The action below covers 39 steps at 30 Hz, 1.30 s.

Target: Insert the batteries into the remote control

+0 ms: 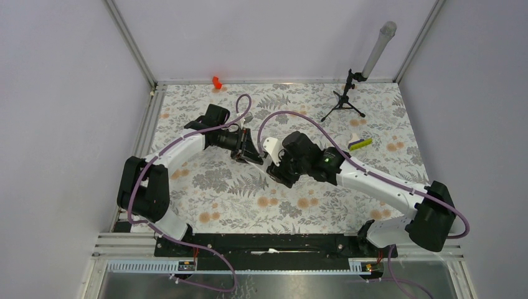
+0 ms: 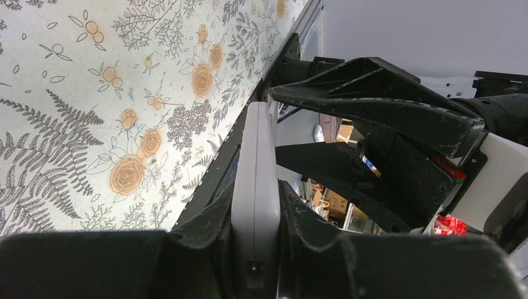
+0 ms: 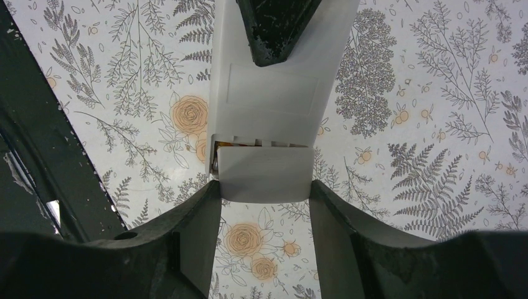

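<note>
The remote control (image 1: 269,149) is white and held off the table between the two grippers. My left gripper (image 1: 249,149) is shut on its front and back faces, which the left wrist view shows edge-on (image 2: 255,187). In the right wrist view its plain white back (image 3: 274,106) faces the camera, and the battery cover (image 3: 264,174) sits slid a little way out, leaving a thin gap. My right gripper (image 3: 264,194) is shut on the sides of that cover. The batteries are hidden; only a sliver of metal shows in the gap.
A bright red plastic piece (image 1: 216,81) lies at the back edge. A small black tripod (image 1: 344,99) with a grey tube (image 1: 380,50) stands at the back right. A yellow-green bar (image 1: 360,144) lies right of the grippers.
</note>
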Available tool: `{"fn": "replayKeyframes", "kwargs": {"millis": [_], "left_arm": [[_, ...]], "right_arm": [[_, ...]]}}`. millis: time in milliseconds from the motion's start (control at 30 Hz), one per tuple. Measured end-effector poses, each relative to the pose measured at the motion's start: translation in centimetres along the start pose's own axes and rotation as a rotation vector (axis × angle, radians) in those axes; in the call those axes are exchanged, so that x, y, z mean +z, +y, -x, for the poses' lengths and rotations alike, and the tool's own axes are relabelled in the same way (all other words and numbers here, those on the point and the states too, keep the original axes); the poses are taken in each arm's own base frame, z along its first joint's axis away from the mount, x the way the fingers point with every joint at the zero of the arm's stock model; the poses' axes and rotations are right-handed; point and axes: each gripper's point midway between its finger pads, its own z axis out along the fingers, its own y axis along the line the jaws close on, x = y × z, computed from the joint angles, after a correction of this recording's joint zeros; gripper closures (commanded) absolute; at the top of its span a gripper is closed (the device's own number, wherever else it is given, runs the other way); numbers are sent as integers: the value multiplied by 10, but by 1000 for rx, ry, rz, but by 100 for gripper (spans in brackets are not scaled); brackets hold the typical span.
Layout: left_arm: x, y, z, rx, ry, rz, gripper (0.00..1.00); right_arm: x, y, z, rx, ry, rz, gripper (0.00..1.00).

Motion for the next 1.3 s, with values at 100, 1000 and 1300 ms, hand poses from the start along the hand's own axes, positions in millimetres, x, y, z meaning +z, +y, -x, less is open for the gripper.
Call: {"fn": "replayKeyframes", "kwargs": {"millis": [100, 1000, 1300], "left_arm": [[0, 2, 0, 5, 0, 7, 100], [-5, -3, 0, 61, -29, 34, 100], [-5, -2, -1, 45, -32, 38, 100]], "right_arm": [[2, 1, -1, 13, 6, 3, 55], [1, 3, 6, 76, 12, 9, 55], [1, 3, 6, 76, 11, 13, 55]]}}
